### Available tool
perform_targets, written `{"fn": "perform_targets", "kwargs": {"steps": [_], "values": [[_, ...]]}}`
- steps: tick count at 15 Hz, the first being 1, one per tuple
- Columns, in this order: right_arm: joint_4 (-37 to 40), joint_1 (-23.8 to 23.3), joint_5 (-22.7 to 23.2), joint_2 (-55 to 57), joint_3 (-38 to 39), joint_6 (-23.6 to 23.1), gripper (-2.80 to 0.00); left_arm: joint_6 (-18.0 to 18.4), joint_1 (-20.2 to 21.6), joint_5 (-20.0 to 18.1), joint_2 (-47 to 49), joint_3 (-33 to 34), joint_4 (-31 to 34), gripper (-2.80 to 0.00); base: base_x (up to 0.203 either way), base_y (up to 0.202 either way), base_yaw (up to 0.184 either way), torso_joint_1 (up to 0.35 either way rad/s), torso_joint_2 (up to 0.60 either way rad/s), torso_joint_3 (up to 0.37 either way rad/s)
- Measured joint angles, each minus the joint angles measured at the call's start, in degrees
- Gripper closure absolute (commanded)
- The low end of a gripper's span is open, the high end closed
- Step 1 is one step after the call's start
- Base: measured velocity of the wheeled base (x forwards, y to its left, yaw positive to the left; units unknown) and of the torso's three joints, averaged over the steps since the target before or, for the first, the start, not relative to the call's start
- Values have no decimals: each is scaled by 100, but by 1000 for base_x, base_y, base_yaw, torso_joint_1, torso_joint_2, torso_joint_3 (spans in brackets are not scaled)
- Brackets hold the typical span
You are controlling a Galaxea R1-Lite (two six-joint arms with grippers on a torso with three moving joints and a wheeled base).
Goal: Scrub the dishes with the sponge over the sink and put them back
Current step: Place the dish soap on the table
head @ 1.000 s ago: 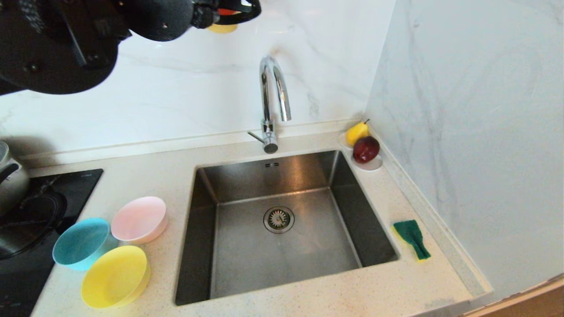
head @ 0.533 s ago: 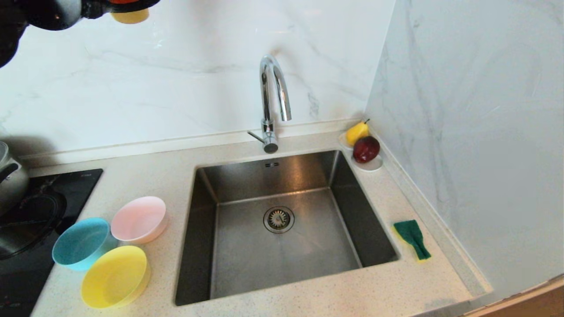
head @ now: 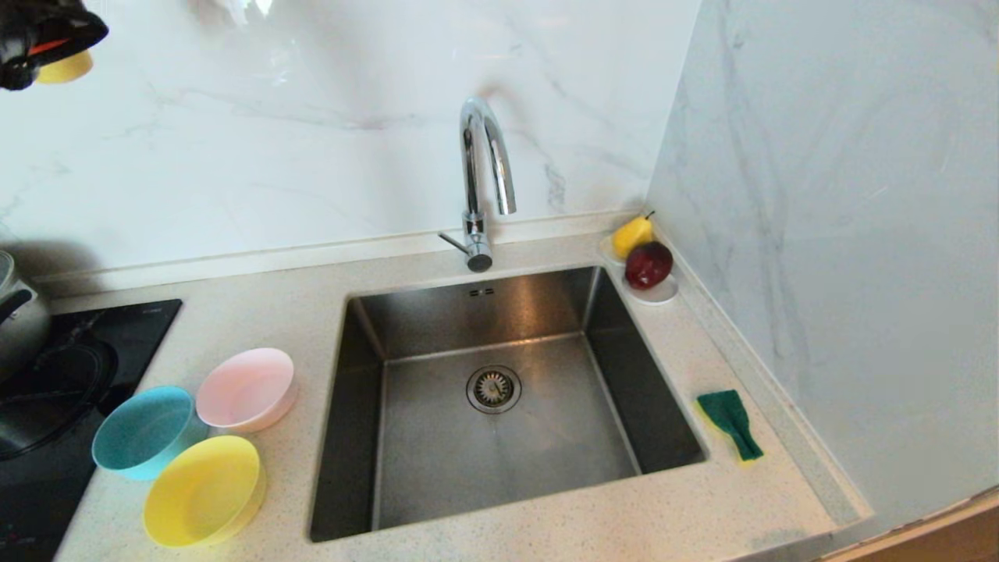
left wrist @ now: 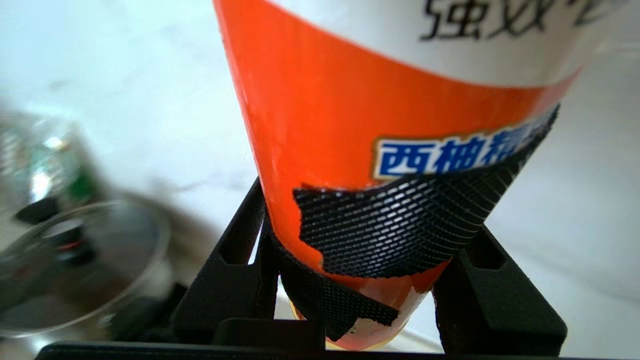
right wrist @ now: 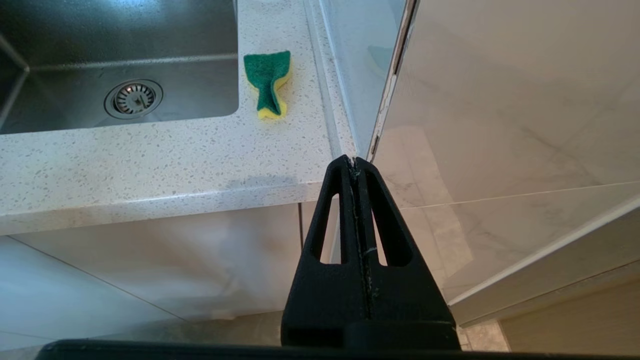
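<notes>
Three dishes sit on the counter left of the sink (head: 437, 468): a pale pink bowl (head: 246, 389), a light blue bowl (head: 144, 432) and a yellow bowl (head: 203, 489). The sponge (head: 730, 421), green face up over yellow foam, lies on the counter right of the sink, and it also shows in the right wrist view (right wrist: 268, 82). High in the far left corner, my left gripper (head: 35, 39) is shut on an orange-labelled bottle (left wrist: 390, 100), its fingers clamped on the bottle's sides. Below the counter's front edge my right gripper (right wrist: 355, 162) is parked and shut, with nothing in it.
A chrome faucet (head: 480, 172) rises behind the sink. A white saucer with fruit (head: 644, 269) stands in the back right corner. A black cooktop (head: 70, 375) with a steel pot (head: 15, 312) is at the left. A marble wall closes off the right side.
My left arm has swung left across the top of the head view, carrying the bottle from above the counter's middle to the far left corner. Nothing else has moved.
</notes>
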Motion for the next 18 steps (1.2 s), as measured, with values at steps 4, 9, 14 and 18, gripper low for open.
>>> {"fn": "perform_targets", "kwargs": {"steps": [4,9,14,18], "values": [[0,0,-2,0,0,0,0,-617,1179,-647,-53,848,9,0,0,0,0,0,0,0],[2,0,0,0,0,0,0,-696,1652,-277,278,2033,-622,0,0,0,0,0,0,0],[2,0,0,0,0,0,0,-511,1570,262,1126,3070,-2881,0,0,0,0,0,0,0],[2,-1,-2,0,0,2,0,-550,1547,336,1875,3144,-3524,0,0,0,0,0,0,0]]}}
